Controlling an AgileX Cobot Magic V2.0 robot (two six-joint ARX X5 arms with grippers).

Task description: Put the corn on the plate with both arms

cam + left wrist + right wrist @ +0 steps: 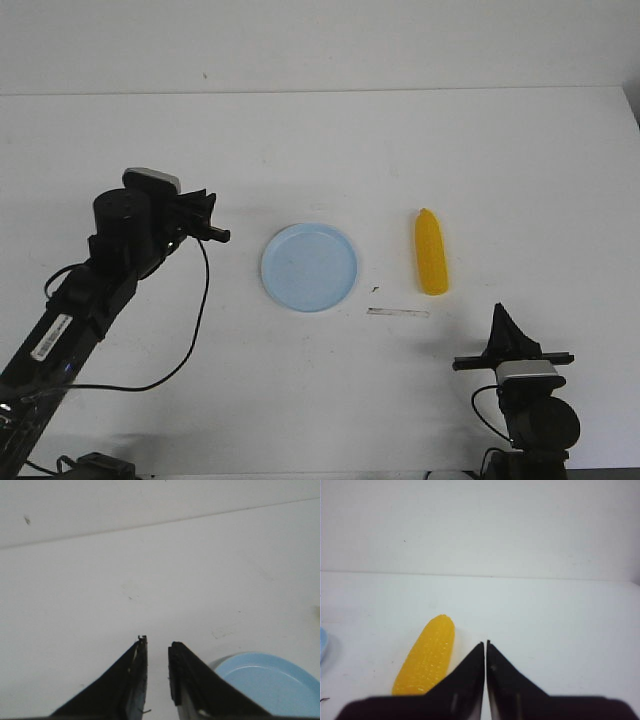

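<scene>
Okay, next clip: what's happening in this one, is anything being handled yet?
Nothing is held yet. The corn lies on the table to the right of the plate, apart from it, and the plate has nothing on it. The right gripper sits closed just near of the corn, not touching it. The left gripper, fingers slightly parted and empty, hangs to the left of the plate.

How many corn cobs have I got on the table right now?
1. The corn lies on the table right of the plate, not touching it, just ahead of the right gripper. Nothing in view could hide another.
</scene>
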